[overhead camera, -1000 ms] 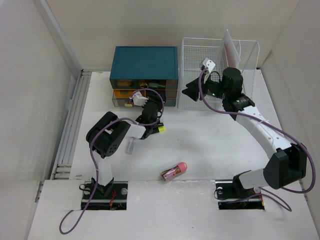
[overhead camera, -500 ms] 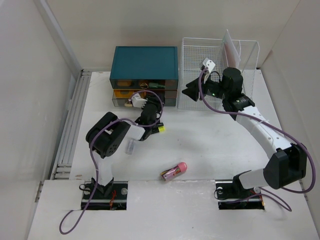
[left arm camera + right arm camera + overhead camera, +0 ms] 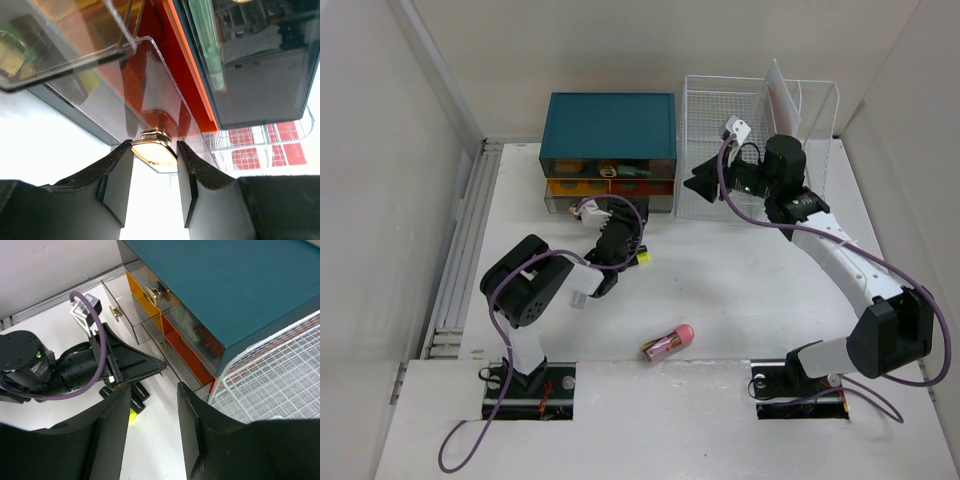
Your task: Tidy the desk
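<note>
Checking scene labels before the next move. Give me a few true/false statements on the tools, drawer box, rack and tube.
1. The left tool is closed on a gold drawer knob. True.
2. The right tool holds the pink-capped tube. False: the tube lies on the desk near its front edge, and the right tool is open and empty.
3. The drawer box has a teal top. True.
4. The wire rack stands to the left of the drawer box. False: it stands to the box's right.
</note>
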